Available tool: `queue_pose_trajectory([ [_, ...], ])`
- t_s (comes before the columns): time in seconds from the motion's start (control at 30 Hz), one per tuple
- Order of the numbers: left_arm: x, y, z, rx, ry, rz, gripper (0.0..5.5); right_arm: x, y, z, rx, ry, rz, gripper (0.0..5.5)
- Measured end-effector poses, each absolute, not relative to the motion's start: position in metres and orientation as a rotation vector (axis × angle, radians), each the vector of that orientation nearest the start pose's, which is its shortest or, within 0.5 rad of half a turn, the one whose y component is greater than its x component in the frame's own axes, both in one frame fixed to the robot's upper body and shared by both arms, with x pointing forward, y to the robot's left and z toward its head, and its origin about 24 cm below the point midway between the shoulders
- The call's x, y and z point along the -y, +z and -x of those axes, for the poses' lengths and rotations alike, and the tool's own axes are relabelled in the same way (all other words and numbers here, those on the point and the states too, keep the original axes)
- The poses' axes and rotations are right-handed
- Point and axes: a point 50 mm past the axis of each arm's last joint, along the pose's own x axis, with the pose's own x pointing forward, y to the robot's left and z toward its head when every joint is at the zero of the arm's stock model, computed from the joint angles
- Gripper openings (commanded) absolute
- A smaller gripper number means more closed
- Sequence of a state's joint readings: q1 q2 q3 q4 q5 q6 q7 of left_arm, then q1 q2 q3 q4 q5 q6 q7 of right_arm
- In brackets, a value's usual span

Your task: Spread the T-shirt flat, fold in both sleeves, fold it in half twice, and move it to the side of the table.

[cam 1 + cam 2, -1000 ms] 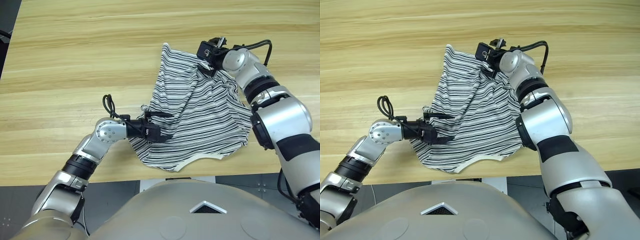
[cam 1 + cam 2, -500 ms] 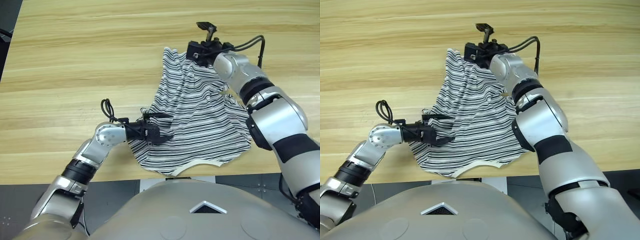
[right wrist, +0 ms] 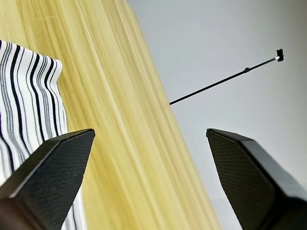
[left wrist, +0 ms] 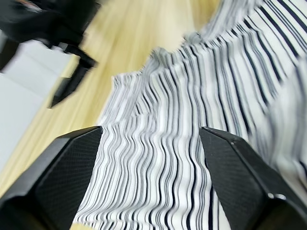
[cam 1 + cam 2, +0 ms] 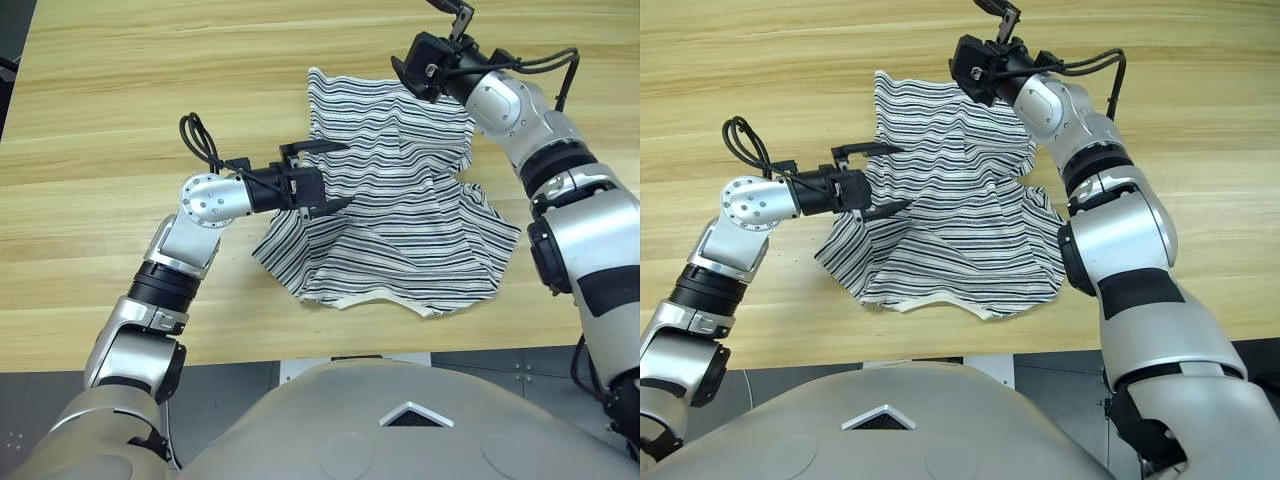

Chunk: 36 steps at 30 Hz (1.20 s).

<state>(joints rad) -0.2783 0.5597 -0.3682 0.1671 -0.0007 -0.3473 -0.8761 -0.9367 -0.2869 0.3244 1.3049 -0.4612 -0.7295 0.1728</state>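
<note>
T-shirt [image 5: 400, 210] lying on the table [image 5: 150, 90], close to its near edge and right of centre, left gripper [image 5: 338, 176] at the shirt's left edge, right gripper [image 5: 434, 48] over its far right corner

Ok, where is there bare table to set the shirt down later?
Widest bare stretch: the table on the robot's left of the T-shirt. A bare band also runs beyond the shirt's far edge, and another on its right. Crowded: the middle, where the rumpled shirt lies, the left gripper over it and the right gripper at its far corner.
</note>
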Motion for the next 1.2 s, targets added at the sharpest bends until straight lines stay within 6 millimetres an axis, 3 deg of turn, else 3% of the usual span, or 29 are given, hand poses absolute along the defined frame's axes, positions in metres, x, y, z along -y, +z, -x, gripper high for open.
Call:
queue_pose_trajectory([
  [0.13,-0.138,0.079,-0.251,0.099,-1.347,-0.628,3.77,0.138,0.08,-0.36,0.186,0.798,0.611,4.31],
  [0.23,-0.172,0.077,-0.236,-0.026,-1.426,-0.712,3.77,0.169,0.103,-0.361,0.222,0.797,0.513,4.31],
  [0.3,-0.182,0.077,-0.234,-0.067,-1.421,-0.7,3.77,0.183,0.112,-0.359,0.214,0.799,0.456,4.31],
  [0.4,-0.204,0.087,-0.243,-0.138,-1.335,-0.54,3.77,0.199,0.122,-0.348,0.21,0.823,0.347,4.31],
  [0.5,-0.239,0.106,-0.244,-0.204,-1.305,-0.375,3.77,0.22,0.143,-0.344,0.243,0.751,0.356,4.31],
  [0.57,-0.258,0.099,-0.245,-0.297,-1.245,-0.274,3.77,0.225,0.151,-0.343,0.264,0.724,0.351,4.31],
  [0.67,-0.28,0.07,-0.242,-0.469,-1.129,-0.117,3.77,0.228,0.149,-0.338,0.26,0.705,0.337,4.31],
  [0.87,-0.287,0.026,-0.228,-0.672,-1.073,0.04,3.77,0.227,0.148,-0.333,0.254,0.694,0.335,4.31],
  [1.2,-0.29,0.017,-0.206,-0.778,-1.192,0.186,3.77,0.223,0.141,-0.331,0.226,0.686,0.306,4.31],
])
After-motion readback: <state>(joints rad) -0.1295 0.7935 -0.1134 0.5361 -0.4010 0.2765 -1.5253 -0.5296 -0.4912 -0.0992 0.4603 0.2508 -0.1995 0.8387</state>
